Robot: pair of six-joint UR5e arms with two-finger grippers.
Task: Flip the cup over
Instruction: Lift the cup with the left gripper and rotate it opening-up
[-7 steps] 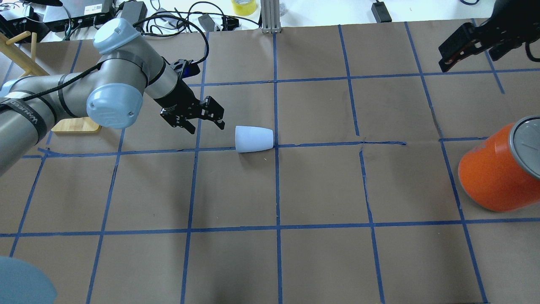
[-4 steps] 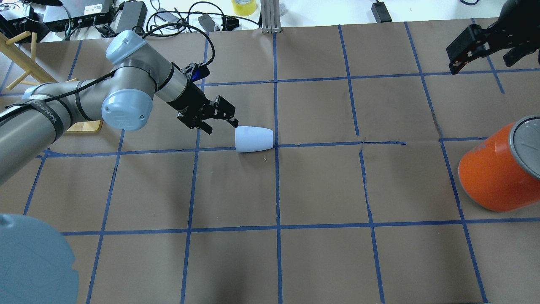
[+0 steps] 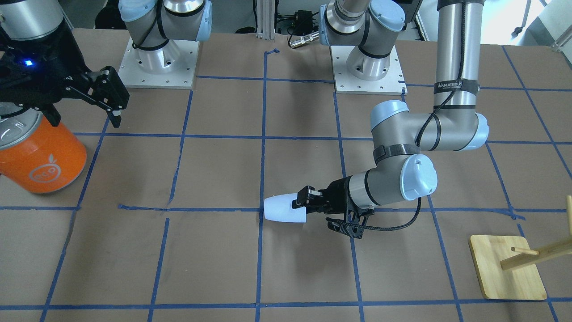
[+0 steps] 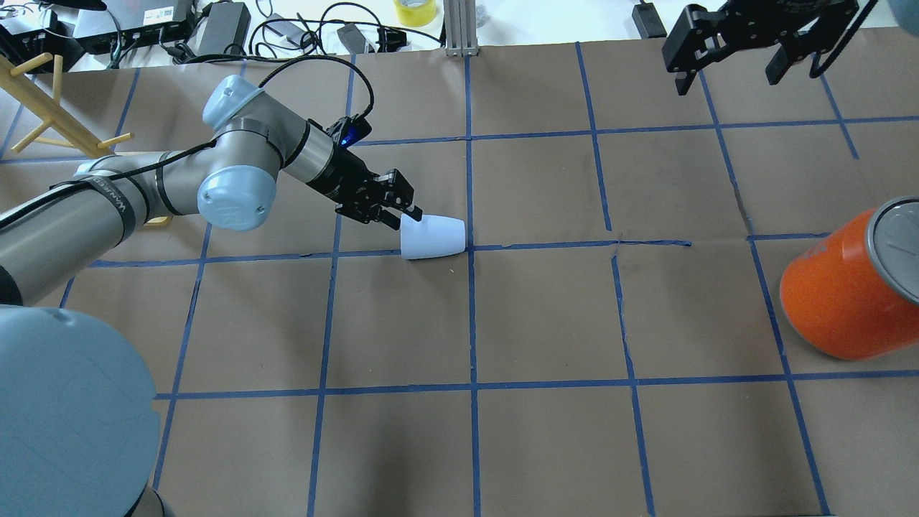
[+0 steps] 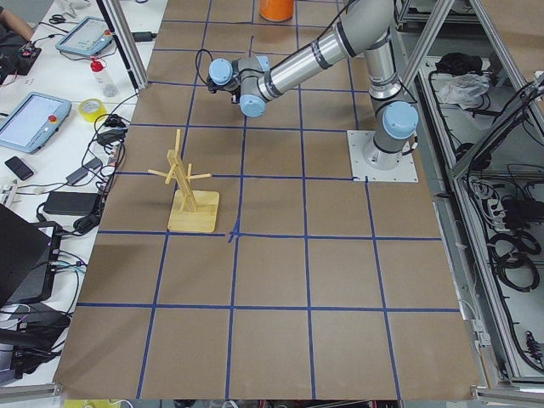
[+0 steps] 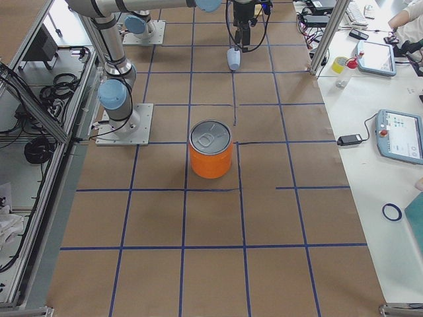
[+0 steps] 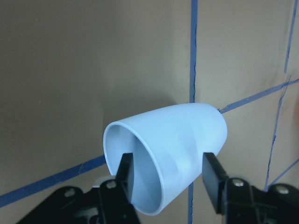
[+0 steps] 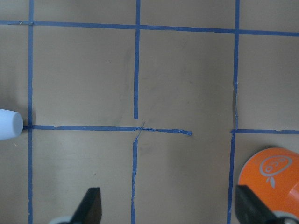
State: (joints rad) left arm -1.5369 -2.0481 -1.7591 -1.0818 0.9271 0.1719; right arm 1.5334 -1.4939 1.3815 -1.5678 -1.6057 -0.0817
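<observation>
The cup (image 4: 433,237) is a pale blue-white tumbler lying on its side on the brown paper, with its wide mouth towards my left gripper. It also shows in the front view (image 3: 283,209) and the left wrist view (image 7: 182,140). My left gripper (image 4: 406,215) is half open and closing at the cup's mouth. In the left wrist view (image 7: 168,182) one finger is inside the mouth and the other is outside the wall, with a gap still showing. My right gripper (image 4: 726,79) is open and empty, high at the far right edge, well away from the cup.
A large orange can (image 4: 840,301) with a silver lid stands at the right edge. A wooden peg stand (image 3: 507,273) stands on the left arm's side. Cables and boxes lie beyond the table's back edge. The paper is marked with a grid of blue tape.
My left gripper has moved right and down until its fingers straddle the rim of the cup. My right gripper has swung left along the back edge. The cup has not moved.
</observation>
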